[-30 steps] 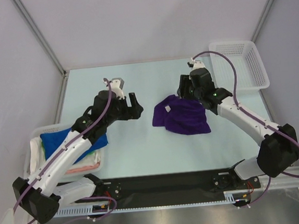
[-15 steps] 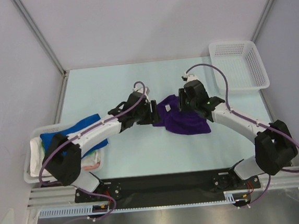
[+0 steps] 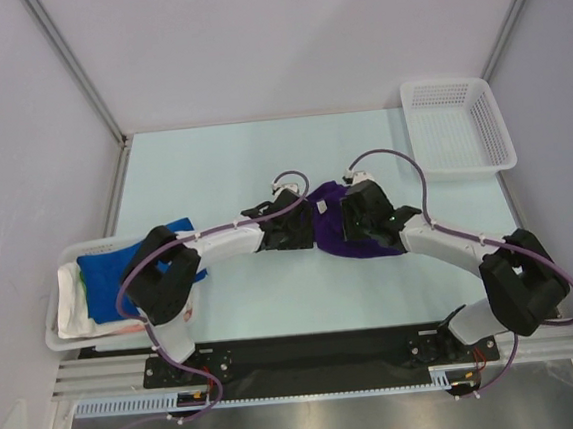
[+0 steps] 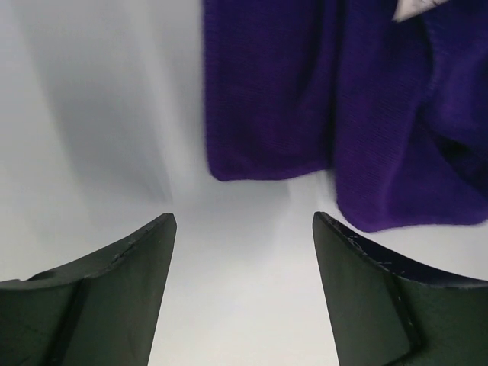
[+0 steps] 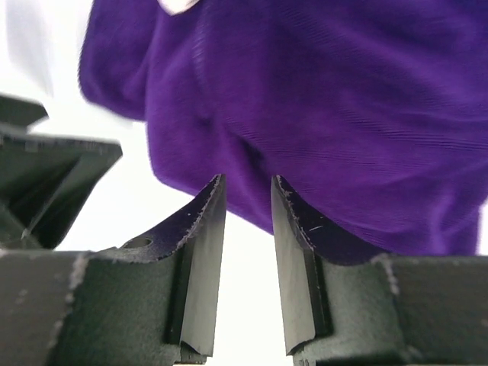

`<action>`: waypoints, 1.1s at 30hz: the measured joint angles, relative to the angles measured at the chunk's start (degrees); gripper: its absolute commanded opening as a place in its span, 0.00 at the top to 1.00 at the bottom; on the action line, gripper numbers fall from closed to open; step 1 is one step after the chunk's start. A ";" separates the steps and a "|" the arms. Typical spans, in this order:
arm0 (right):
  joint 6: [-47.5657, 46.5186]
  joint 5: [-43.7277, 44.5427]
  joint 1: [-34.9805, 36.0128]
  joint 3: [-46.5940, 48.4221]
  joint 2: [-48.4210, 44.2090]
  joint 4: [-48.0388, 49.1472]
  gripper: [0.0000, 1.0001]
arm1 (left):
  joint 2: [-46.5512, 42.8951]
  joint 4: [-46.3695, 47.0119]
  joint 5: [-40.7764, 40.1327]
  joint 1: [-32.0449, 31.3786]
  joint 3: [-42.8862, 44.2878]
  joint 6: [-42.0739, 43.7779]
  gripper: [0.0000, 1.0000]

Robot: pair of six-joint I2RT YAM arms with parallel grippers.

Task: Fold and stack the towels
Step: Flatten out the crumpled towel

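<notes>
The purple towel lies crumpled mid-table between both arms, the left gripper spread wide just short of its edge, the right gripper narrowed at its edge, grip unclear.

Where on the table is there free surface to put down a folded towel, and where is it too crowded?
Free: the pale table strip behind both grippers, left of the empty white mesh basket; also the near strip ahead of the arm bases. Crowded: the middle, where the left gripper and right gripper flank the crumpled purple towel.
</notes>
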 measured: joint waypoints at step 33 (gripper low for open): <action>1.29 11.74 16.15 22.67 31.67 5.35 1.00 | -9.49 -1.90 1.38 18.95 -2.69 -2.08 0.24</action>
